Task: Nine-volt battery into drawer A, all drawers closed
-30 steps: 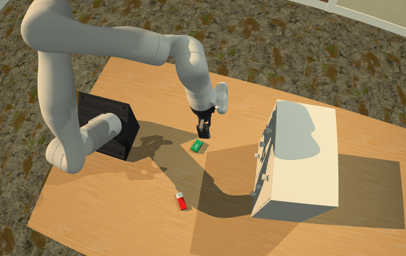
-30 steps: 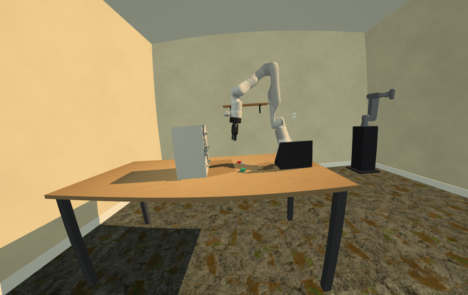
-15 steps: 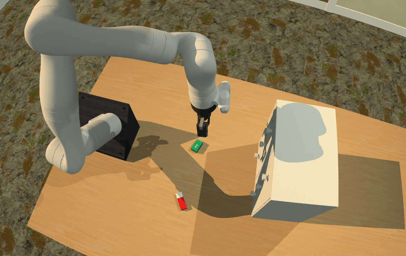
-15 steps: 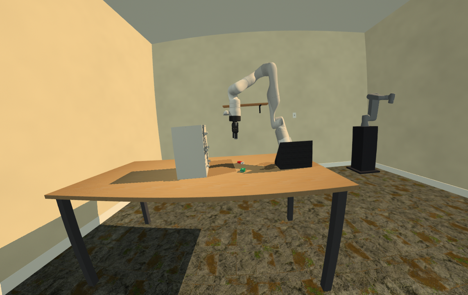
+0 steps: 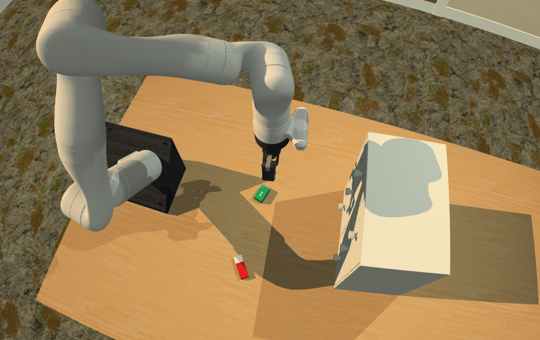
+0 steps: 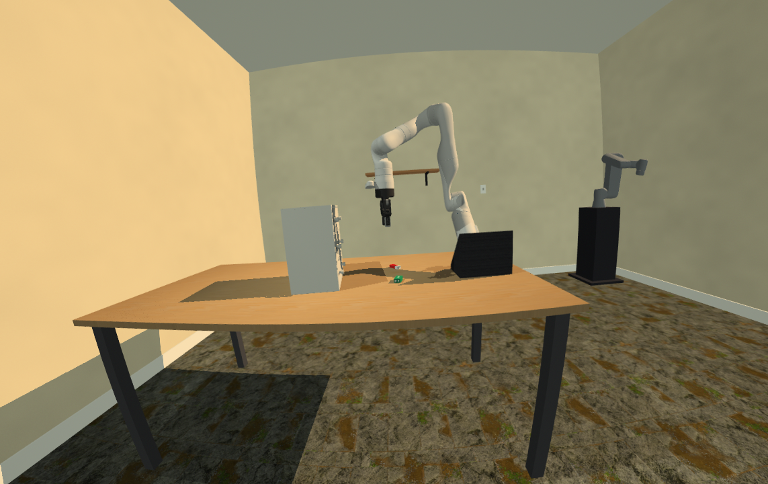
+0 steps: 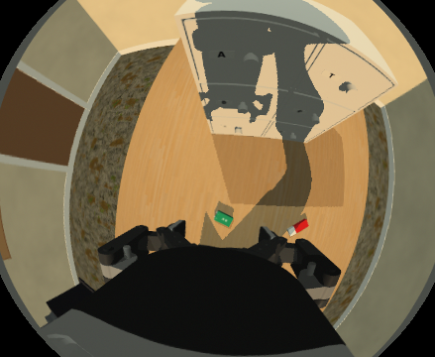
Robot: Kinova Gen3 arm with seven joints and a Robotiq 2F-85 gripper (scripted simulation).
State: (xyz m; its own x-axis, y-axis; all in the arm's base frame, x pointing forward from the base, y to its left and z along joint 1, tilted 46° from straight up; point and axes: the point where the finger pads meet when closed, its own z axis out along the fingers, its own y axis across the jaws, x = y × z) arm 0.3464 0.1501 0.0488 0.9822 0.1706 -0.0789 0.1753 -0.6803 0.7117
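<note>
The green nine-volt battery [image 5: 261,193] [image 6: 398,279] [image 7: 223,218] lies flat on the table. The small chest [image 5: 407,245] [image 6: 312,249] [image 7: 371,81] stands upright, its drawer fronts facing the battery and the arm's base. Drawer A [image 7: 217,69] is the top drawer on the left in the wrist view, with its knob [image 7: 251,58] beside the letter. All the drawers look pushed in. My gripper [image 5: 268,179] [image 6: 386,224] [image 7: 222,232] points down, open and empty, well above the table. In the wrist view the battery shows between the open fingers, but below them.
A red and white block [image 5: 241,267] [image 6: 394,265] [image 7: 298,227] lies on the table [image 5: 144,270] [image 6: 242,312] [image 7: 153,164], away from the battery. Several knobs stick out of the chest's front. The arm's dark base block [image 5: 174,169] [image 6: 486,253] stands on the opposite side of the battery from the chest.
</note>
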